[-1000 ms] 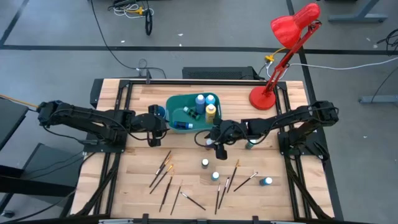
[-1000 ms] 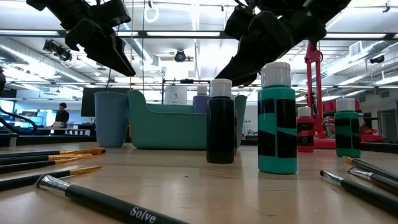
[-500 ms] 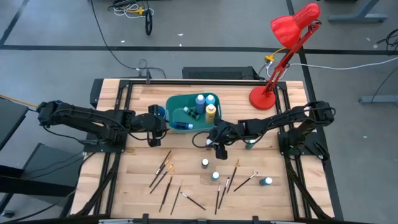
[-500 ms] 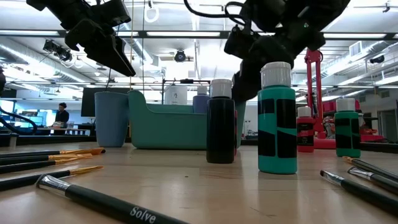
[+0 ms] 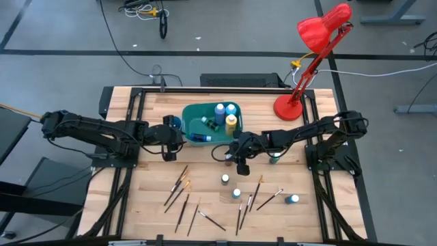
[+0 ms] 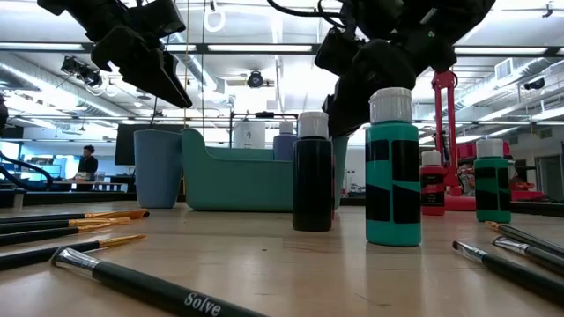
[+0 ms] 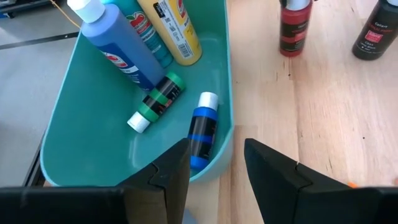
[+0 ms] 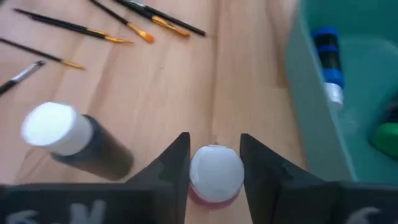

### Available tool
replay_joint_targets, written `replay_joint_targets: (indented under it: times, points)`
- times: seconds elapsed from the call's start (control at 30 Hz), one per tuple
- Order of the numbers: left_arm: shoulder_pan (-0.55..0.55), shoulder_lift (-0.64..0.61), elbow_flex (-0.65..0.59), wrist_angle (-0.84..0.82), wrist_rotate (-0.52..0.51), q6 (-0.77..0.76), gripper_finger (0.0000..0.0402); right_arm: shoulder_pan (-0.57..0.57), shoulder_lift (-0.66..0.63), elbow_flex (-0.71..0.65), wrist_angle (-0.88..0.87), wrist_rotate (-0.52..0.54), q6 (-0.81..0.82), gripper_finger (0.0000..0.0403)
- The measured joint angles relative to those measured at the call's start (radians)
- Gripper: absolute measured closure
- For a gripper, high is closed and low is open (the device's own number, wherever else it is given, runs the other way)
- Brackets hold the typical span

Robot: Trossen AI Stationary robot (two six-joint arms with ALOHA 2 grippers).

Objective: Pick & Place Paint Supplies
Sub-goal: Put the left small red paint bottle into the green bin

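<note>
A teal bin [image 5: 193, 111] at the table's middle back holds several paint bottles [image 5: 223, 116]. A red bottle [image 7: 292, 34] stands just right of the bin's near corner, and my right gripper [image 8: 214, 143] is around its white cap. A black bottle [image 8: 74, 140] stands close beside it. Further bottles [image 5: 236, 193] and thin dark brushes [image 5: 183, 196] lie toward the near edge. My left gripper [image 7: 214, 177] hovers open over the bin's left near rim [image 7: 217, 155], holding nothing. My right gripper has the red bottle's white cap [image 8: 199, 171] between its two fingers [image 8: 174, 165], one on each side. The fingers slant down from the table's right side. The bottle stands upright on the table.
A small blue cup [image 5: 174, 123] stands at the bin's left. A red desk lamp [image 5: 290, 106] stands at the back right. A green bottle [image 5: 274, 158] sits under the right arm, and a teal one [image 6: 392, 167] stands near the front.
My right gripper has dipped a little over the bottles beside the bin. The bottles and brushes lie where they were.
</note>
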Motion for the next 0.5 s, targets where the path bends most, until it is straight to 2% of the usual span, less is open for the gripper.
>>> replay_joint_targets:
  times: [0.23, 0.3, 0.37, 0.5]
  points:
    - [0.000, 0.000, 0.000, 0.000, 0.000, -0.002, 0.0239, 0.001, -0.013, -0.001, 0.175, -0.104, -0.063, 0.0303]
    - [0.000, 0.000, 0.000, 0.000, 0.002, -0.009, 0.0239, 0.002, -0.036, -0.001, 0.200, -0.106, -0.065, 0.0299]
    - [0.000, 0.000, 0.000, 0.000, 0.011, -0.020, 0.0239, 0.002, -0.061, -0.001, 0.209, -0.046, -0.074, 0.0294]
    - [-0.001, 0.000, 0.000, -0.001, 0.031, -0.031, 0.0239, 0.002, -0.112, -0.001, 0.210, 0.176, -0.126, 0.0295]
